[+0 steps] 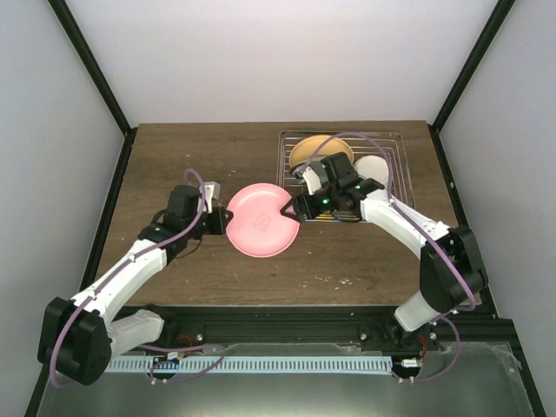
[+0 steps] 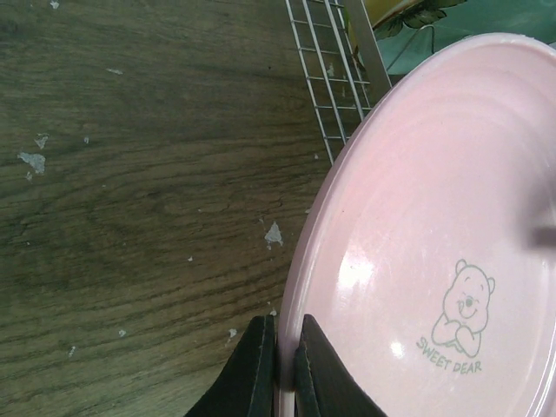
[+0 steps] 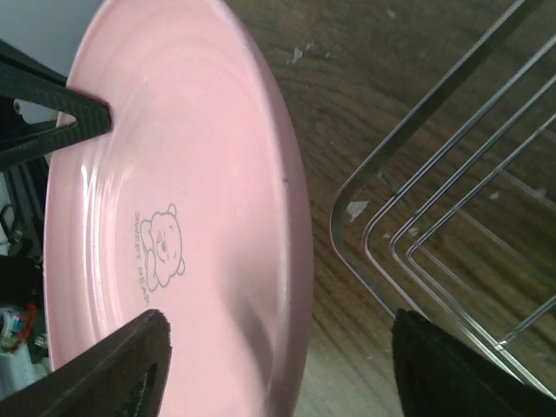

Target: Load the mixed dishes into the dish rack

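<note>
**rackfan:** The pink plate (image 1: 261,221) hangs between both arms, just left of the dish rack (image 1: 398,143) and not in it yet. The left gripper (image 1: 219,219) is pinched tight on the plate's left rim, with the edge sandwiched between both fingers. The right gripper (image 1: 294,207) is spread wide, one finger on each side of the right rim, gripping nothing as far as I can see.

**wirebasket:** Handover, I'd guess. Risk imo: it's a glossy plate held by one thin edge pinch. If the left lets go before the right actually bites, it drops onto the table (image 1: 174,156). Or both clamp, pull different ways, and it twists out.

**rackfan:** Yeah, plus the rack's corner rail is right beside the plate edge in the right wrist view. Swing low and the rim clips wire.

**wirebasket:** It's tight inside too. The orange-yellow dish (image 1: 317,152) and the white dish (image 1: 372,165) fill the back. The bit of rack nearest the plate looks free though, and there's plenty of open wood out left.
</note>
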You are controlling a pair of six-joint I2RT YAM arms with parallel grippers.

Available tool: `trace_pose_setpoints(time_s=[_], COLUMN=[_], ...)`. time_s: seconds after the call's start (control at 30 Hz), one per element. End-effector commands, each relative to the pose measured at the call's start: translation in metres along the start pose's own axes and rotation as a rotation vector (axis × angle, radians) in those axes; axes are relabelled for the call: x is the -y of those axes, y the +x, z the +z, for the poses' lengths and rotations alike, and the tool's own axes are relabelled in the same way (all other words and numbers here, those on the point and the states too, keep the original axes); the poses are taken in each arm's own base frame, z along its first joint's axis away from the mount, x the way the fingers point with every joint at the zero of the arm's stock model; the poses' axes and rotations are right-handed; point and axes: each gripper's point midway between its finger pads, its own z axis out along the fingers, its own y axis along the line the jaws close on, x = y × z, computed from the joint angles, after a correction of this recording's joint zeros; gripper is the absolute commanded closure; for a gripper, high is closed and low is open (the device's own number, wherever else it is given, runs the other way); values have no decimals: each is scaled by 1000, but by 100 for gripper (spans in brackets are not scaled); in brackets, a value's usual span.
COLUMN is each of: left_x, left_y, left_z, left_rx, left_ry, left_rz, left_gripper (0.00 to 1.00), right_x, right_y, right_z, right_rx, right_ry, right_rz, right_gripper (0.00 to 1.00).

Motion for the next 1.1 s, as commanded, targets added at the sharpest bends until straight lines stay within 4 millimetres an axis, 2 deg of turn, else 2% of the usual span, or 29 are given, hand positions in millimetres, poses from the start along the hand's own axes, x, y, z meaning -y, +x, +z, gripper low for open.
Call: trace_pose_setpoints(time_s=[0.0, 0.23, 0.3, 0.4, 0.47, 0.57, 0.67, 0.77, 0.93, 1.0, 1.07], left_x=[7, 4, 3, 1, -1, -1, -1, 0, -2, -11, -25], left_y=[-20, -17, -16, -15, -14, -14, -12, -12, -16, -18, -21], left_z=[-4, 0, 1, 2, 2, 1, -1, -4, -20, -28, -38], left_rx=[55, 47, 47, 41, 38, 37, 34, 38, 76, 105, 145], left_ry=[16, 10, 9, 3, 0, 0, 2, 2, -9, -49, -79], left_rz=[11, -5, -11, -20, -26, -29, -30, -30, -38, -60, -108], left_gripper=[100, 100, 99, 90, 80, 60, 40, 25, 6, 1, 0], right_x=[-11, -24, -26, -26, -26, -25, -21, -16, 0, 12, 22], right_y=[-5, -8, -8, -8, -8, -10, -14, -22, -44, -54, -66], right_z=[6, 8, 8, 8, 8, 7, 6, 2, -10, -19, -31], right_rx=[4, 15, 14, 15, 15, 21, 33, 53, 95, 99, 116], right_ry=[-60, -133, -136, -137, -134, -123, -88, -39, 104, 205, 303], right_rz=[-18, -49, -54, -58, -59, -61, -70, -83, -135, -165, -201], right_gripper=[37, 77, 84, 92, 95, 99, 99, 99, 99, 99, 99])
